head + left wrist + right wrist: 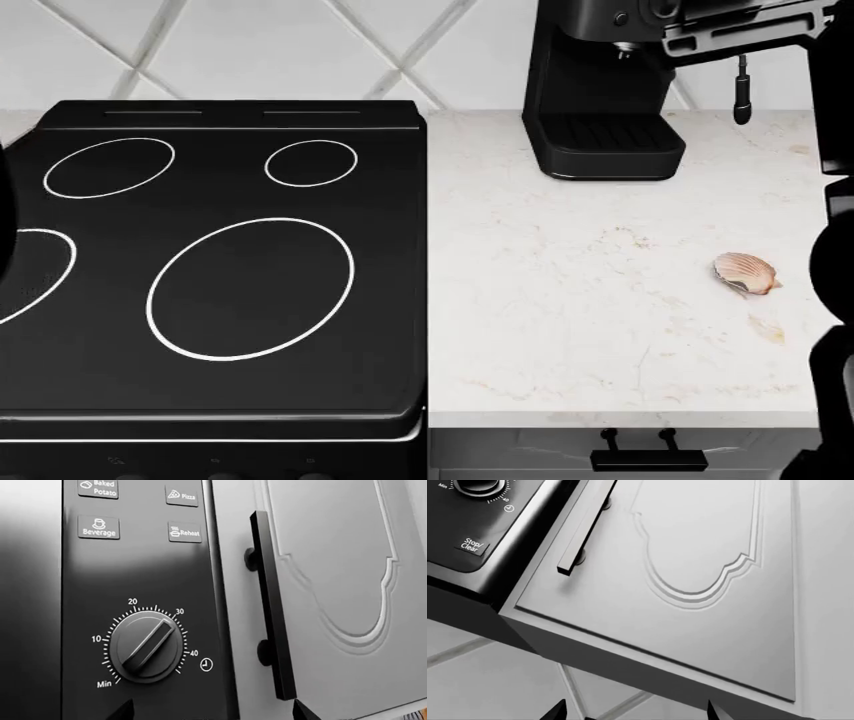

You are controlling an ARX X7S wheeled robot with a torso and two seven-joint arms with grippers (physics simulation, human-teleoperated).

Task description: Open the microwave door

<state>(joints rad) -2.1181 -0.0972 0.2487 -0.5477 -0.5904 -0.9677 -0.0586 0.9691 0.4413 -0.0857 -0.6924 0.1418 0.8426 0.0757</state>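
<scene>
The left wrist view is close on the microwave's black control panel, with a timer dial and Beverage, Pizza and Reheat buttons. Beside the panel is a dark glossy face that looks like the microwave door; no handle shows on it. My left gripper is open, with only its two dark fingertips showing below the dial, and nothing sits between them. The right wrist view catches the microwave's lower corner with the Stop/Clear button. My right gripper is open and empty, under the cabinet. The head view holds no microwave.
A pale wall cabinet door with a black bar handle adjoins the microwave. Below are a black stove, a marble counter with a coffee machine and a shell, and a drawer handle.
</scene>
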